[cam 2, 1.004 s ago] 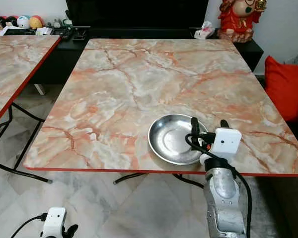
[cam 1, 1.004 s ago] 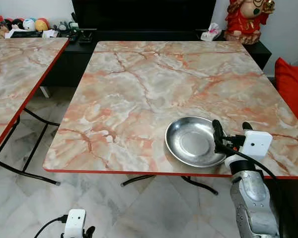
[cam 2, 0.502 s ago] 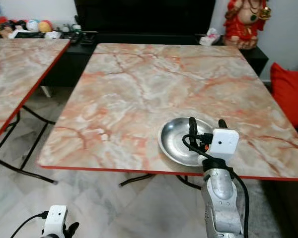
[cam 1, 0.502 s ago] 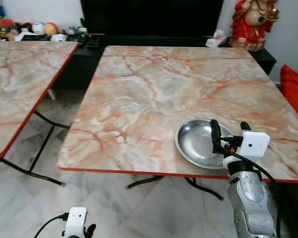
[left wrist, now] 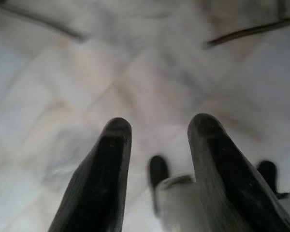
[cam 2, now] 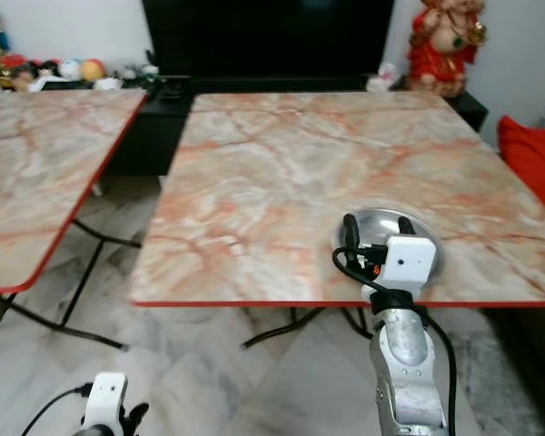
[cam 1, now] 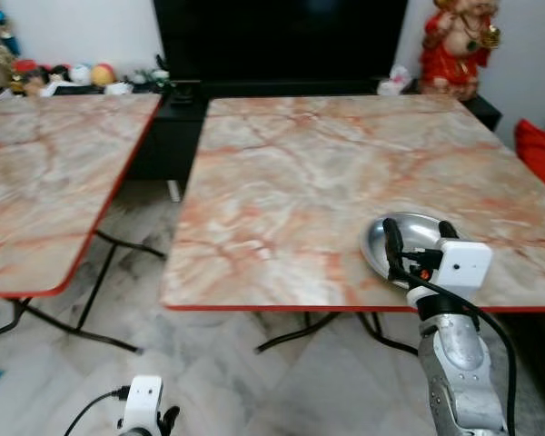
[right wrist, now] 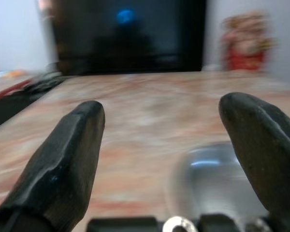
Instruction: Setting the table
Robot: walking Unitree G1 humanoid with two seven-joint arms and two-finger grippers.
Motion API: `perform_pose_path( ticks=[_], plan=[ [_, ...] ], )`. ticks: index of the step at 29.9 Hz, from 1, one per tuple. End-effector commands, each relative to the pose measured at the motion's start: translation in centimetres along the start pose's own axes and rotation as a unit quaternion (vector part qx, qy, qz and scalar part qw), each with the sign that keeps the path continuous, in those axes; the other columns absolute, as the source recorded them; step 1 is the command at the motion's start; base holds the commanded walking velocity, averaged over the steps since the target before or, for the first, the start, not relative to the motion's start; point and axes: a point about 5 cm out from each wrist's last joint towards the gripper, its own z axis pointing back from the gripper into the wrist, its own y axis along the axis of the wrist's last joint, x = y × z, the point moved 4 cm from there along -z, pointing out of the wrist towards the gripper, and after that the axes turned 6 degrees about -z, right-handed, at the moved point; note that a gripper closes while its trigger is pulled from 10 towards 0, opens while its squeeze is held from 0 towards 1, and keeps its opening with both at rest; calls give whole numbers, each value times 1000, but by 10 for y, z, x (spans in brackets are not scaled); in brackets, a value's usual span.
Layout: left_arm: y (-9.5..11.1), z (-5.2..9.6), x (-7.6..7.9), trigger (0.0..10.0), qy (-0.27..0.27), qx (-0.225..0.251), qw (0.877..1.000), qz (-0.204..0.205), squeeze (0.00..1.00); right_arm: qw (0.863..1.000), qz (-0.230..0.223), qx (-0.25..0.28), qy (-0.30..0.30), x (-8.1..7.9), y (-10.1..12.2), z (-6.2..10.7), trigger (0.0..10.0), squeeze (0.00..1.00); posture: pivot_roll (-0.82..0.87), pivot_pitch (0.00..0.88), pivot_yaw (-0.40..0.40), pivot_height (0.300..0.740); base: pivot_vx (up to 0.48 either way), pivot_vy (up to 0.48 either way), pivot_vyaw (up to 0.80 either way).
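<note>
Here the bowl (cam 1: 409, 245) sits near the worktop's (cam 1: 291, 182) front right edge; the right gripper's (cam 1: 418, 243) fingers hang spread wide above it, holding nothing. The left gripper (left wrist: 157, 128) hangs over the floor (left wrist: 87, 63), fingers parted, empty.

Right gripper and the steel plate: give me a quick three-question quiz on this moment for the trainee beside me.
1. True or false: the right gripper is shut on the steel plate.
2. Multiple choice: where does the steel plate rest? A) at the middle of the marble table; B) near the table's front edge, towards its right side; C) on the floor.
3. Short answer: where is the left gripper, and what does it point at?

Key
1. False. Its fingers are spread wide, well above the plate, with nothing between them.
2. B.
3. It hangs low at the robot's left side, open, pointing at the tiled floor.
</note>
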Motion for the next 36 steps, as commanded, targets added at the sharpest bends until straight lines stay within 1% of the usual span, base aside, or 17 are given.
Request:
perform_pose_path(
  ticks=[1, 4, 7, 13, 26, 36],
  plan=[
    [-10, 3, -4, 10000, 6, -14, 1000, 6, 0, 1000, 4, 13, 21, -10, 7, -2, 10000, 0, -7, 16, 7, 740, 0, 412, 800],
    [-9, 3, -4, 10000, 6, -12, 1000, 6, 0, 1000, 2, 13, 22, -10, 7, -3, 10000, 0, -7, 17, 7, 740, 0, 412, 758],
    [-8, 2, -3, 10000, 5, -10, 1000, 8, 0, 1000, -7, 14, 19, -9, 7, -5, 10000, 0, -8, 22, 6, 740, 0, 411, 0],
    [-8, 2, -2, 10000, 6, -9, 1000, 11, 0, 1000, -4, 14, 23, -10, 8, -5, 10000, 0, -17, 29, 7, 740, 0, 415, 0],
    [-10, 3, -4, 10000, 9, -12, 1000, 14, 0, 1000, -7, 17, 10, -6, 9, -8, 10000, 0, -20, 45, 13, 740, 0, 413, 0],
    [-12, 3, -4, 10000, 7, -16, 1000, 14, 0, 1000, -11, 19, -2, -6, 10, -10, 10000, 0, -24, 51, 12, 740, 0, 413, 0]
  ],
)
